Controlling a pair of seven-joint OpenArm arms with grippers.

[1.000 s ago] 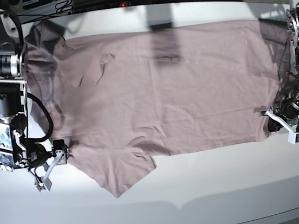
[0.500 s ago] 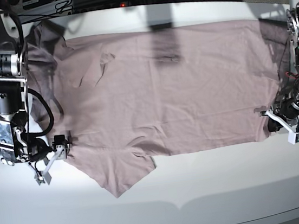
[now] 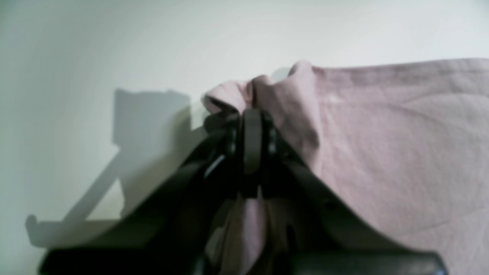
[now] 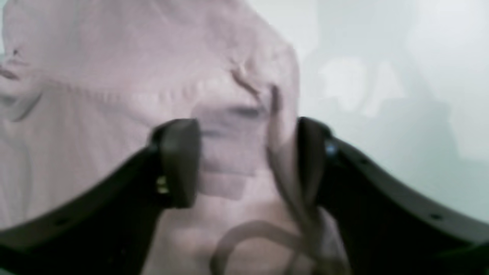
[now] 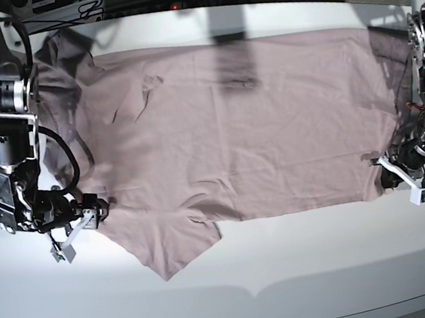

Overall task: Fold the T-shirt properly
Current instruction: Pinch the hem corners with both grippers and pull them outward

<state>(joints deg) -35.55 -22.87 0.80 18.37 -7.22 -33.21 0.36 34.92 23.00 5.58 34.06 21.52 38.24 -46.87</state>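
T-shirt [image 5: 233,133]: dusty pink-mauve, short-sleeved, spread mostly flat across the middle of the white worktop [image 5: 304,272], its length running between the left and right edges as the base view shows them. One sleeve points toward the near edge, left of centre; the other lies bunched in shadow near the far left corner. Light creases cross the body, with a small raised fold toward the far left. No print, brand or readable writing shows on the cloth; a faint pale fleck in the left wrist view is too blurred to identify.

Left tool [image 3: 252,126]: at the right-hand end of the shirt in the base view, near the worktop's right edge. Its fingers are pressed together on a gathered pinch of the shirt's near corner, fabric puckered above the tips and trailing below them in the wrist view.

Right tool [image 4: 248,160]: at the shirt's left end in the base view, beside the base of the near sleeve. Its black pads [image 4: 179,162] stand apart, straddling a seamed edge of the cloth; a fold of fabric lies against the inner face of one pad. Grip not established; the view is blurred.

Worktop: white, with cables and dark equipment [image 5: 69,2] beyond the far edge.
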